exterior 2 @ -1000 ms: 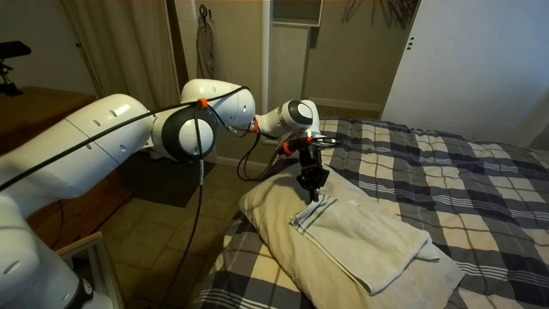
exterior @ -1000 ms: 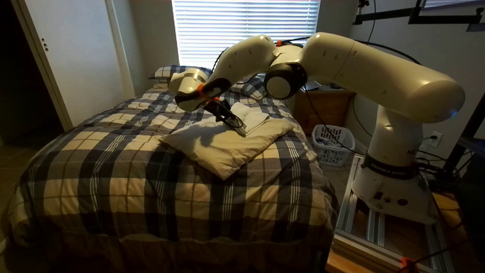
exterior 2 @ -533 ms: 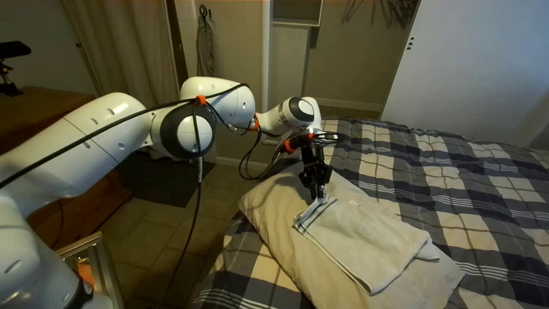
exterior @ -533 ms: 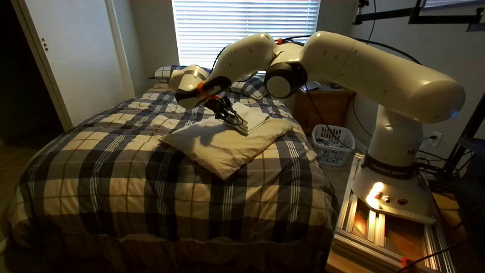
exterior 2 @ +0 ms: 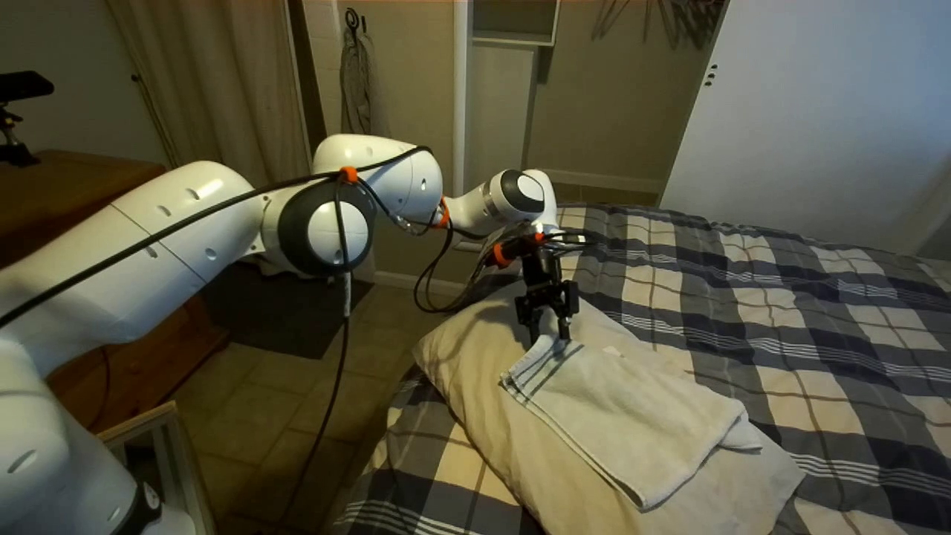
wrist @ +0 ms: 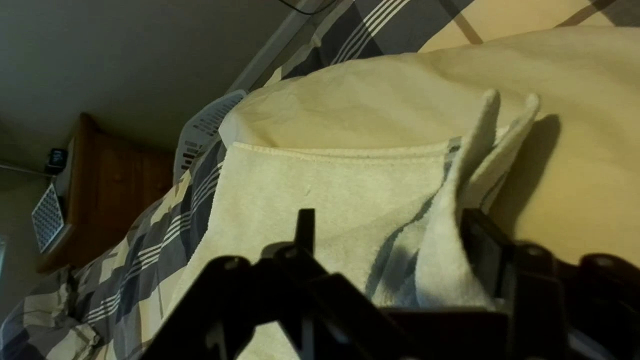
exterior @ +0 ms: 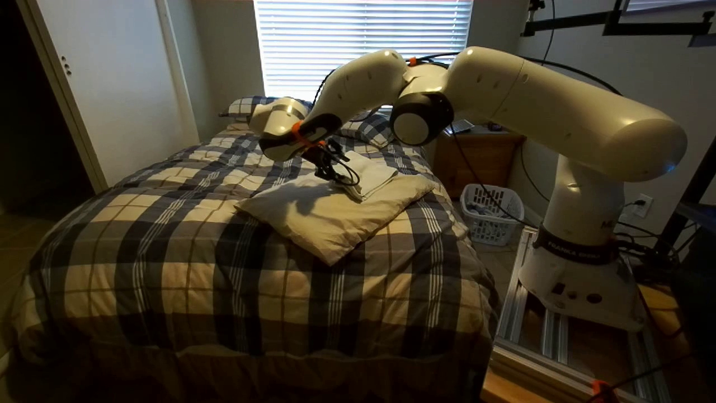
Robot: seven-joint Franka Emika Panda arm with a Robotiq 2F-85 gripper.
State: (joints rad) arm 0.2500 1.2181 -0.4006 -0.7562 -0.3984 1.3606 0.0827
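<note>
The gripper (exterior 2: 549,335) has parted its fingers, nearly together half a second ago, so it clamps nothing now; the bunched striped end of the towel (exterior 2: 624,416) stands loose between them. The white towel lies folded on a cream pillow (exterior 2: 468,357), which rests on the plaid bedspread (exterior 2: 787,312).

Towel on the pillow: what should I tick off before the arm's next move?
1. Jaws spread: ok, they stand apart in the wrist view.
2. Towel between them: ok, its striped end rises there.
3. Towel lying flat: not ok, that end is bunched.
4. Towel free of contact: cannot tell; one jaw sits very close to the cloth.
5. Pillow under the towel: ok.
</note>
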